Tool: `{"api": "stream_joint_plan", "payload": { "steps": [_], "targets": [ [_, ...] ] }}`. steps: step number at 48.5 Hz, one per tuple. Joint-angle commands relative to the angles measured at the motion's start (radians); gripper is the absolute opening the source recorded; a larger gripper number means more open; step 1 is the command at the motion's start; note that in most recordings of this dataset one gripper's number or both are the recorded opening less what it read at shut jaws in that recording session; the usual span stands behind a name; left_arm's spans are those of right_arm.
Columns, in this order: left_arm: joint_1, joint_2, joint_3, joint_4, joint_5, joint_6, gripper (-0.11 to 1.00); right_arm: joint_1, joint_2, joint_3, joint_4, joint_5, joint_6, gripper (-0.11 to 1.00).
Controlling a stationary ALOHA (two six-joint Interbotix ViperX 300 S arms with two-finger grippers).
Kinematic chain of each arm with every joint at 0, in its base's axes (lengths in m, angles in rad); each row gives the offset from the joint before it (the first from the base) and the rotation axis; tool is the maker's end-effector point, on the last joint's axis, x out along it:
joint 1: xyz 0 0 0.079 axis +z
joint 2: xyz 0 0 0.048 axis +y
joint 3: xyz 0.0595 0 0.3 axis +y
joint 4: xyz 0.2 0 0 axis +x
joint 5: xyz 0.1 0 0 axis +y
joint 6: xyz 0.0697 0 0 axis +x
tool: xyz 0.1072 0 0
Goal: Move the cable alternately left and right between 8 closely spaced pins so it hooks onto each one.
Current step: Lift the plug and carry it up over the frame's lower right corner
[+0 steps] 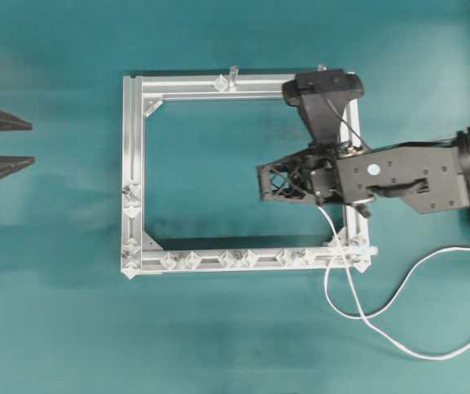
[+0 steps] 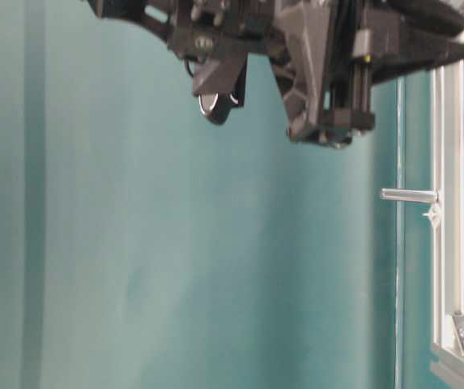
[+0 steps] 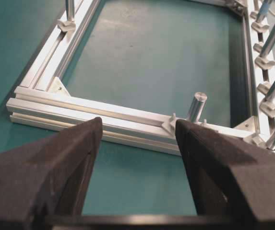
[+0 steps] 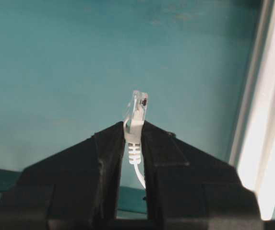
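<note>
My right gripper [image 1: 261, 182] hovers over the inside of the silver frame [image 1: 133, 139], near its right rail, pointing nearly straight down. It is shut on the pale plug [image 4: 135, 115] of the white cable [image 1: 440, 358]. The plug sticks out past the fingertips in the right wrist view, where the gripper [image 4: 133, 125] hangs above teal table. From the gripper the cable drops to the frame's front right corner, passes the studs there, and loops out onto the table at the right. Pins [image 1: 228, 258] line the front rail. My left gripper [image 1: 32, 143] stands open at the far left, nothing between its fingers [image 3: 79, 143].
More studs sit on the frame's left rail [image 1: 130, 201]. An upright silver post [image 1: 233, 74] stands on the back rail, also seen from table level as a post [image 2: 408, 194]. In the left wrist view a post [image 3: 196, 106] rises just beyond my right fingertip.
</note>
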Motion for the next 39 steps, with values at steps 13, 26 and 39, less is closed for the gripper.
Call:
{"api": "stream_joint_plan", "payload": {
  "steps": [13,26,39],
  "targets": [
    [0.003,0.009,-0.009,0.002,-0.011,-0.005,0.65,-0.003,0.06,-0.104,-0.011,-0.034,-0.008,0.14],
    [0.003,0.009,-0.009,0.002,-0.011,-0.005,0.65,-0.003,0.064,-0.109,-0.011,-0.037,-0.008,0.14],
    [0.003,0.009,-0.009,0.003,-0.011,-0.005,0.65,0.017,0.064,-0.115,-0.005,-0.037,0.002,0.14]
  ]
}}
